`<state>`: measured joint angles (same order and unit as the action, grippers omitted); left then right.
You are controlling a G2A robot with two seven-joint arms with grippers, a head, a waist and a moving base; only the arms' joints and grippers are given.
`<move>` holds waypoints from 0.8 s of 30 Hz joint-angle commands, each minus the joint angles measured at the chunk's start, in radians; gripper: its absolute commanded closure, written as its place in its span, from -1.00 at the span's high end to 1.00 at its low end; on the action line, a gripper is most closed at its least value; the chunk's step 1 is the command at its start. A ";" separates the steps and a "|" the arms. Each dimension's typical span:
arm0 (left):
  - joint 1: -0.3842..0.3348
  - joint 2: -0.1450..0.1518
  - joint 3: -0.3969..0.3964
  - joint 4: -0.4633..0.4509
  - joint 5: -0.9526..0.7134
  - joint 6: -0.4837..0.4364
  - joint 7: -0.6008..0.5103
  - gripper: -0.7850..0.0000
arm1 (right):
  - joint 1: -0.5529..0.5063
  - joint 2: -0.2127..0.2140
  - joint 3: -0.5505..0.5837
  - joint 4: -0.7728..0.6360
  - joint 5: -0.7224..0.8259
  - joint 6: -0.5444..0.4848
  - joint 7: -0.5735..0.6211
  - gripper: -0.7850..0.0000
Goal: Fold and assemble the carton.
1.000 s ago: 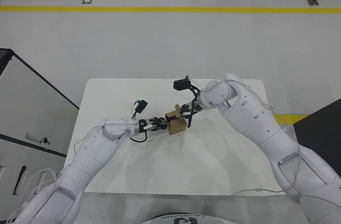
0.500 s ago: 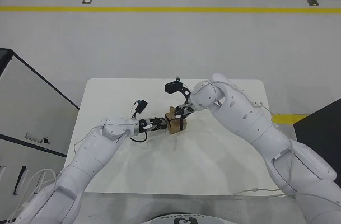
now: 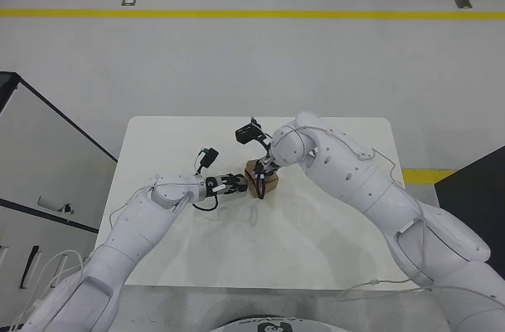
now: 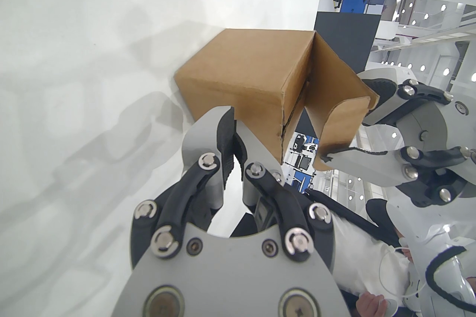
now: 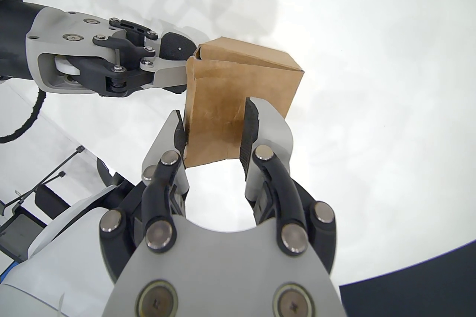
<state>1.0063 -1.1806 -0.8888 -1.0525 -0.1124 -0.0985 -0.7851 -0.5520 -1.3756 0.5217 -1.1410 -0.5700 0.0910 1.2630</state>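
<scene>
Now at flap-closing step, by look of it. Right hand [image 5: 214, 125] spread, straddling lid flap [image 4: 334, 103], pads [image 5: 248, 132] at flap's side edges. Left hand [image 4: 232, 136] opposite, pressed together, empty, tips against outside of carton [image 5: 256, 73]. Carton sits on counter [image 3: 318, 249] between both hands. Next move likely needs flap swung over opening and tab tucked in without crushing.

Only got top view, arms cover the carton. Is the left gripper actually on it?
Observer: Yes. Left gripper is shut empty, with its tips against the outside of the carton.
Operator: Right one?
Observer: Right gripper is open, with a finger on either side of a loose flap.
Operator: Carton closed?
Observer: No. The flap is bent away from the body and there's a gap between them.
</scene>
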 commanded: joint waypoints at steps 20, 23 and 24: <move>0.000 0.000 0.000 0.000 0.000 0.000 0.000 -1.00 | 0.007 -0.032 -0.018 0.020 -0.085 0.012 0.010 -0.70; 0.000 0.000 0.000 0.000 0.000 0.000 0.000 -1.00 | 0.008 -0.038 -0.019 0.027 -0.093 0.011 0.009 -0.72; 0.000 0.000 0.000 0.000 0.000 0.000 0.000 -1.00 | 0.008 -0.040 -0.019 0.030 -0.094 0.010 0.010 -0.72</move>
<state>1.0063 -1.1806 -0.8888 -1.0525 -0.1124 -0.0985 -0.7851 -0.5443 -1.4136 0.5027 -1.1137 -0.6629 0.1021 1.2721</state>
